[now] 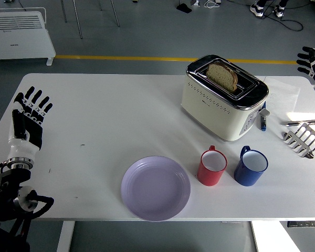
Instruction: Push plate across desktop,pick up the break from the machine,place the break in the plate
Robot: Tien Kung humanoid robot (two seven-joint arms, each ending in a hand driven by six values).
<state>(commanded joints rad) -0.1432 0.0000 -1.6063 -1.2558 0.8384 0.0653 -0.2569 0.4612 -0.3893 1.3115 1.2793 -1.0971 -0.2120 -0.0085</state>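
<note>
Holding nothing: both robot hands are raised, fingers spread, well apart from the task things.
Left robot hand [29, 118] is over the white bench [110, 121] at its left edge; right robot hand [313, 62] sits at the frame's right edge (partly cut off). Round lilac plate [155, 188] lies near the bench's near edge, just left of the red mug [212, 166] and blue mug [250, 166]. Brown bread slice [222, 75] stands in a slot of the cream-and-chrome toaster [223, 97].
</note>
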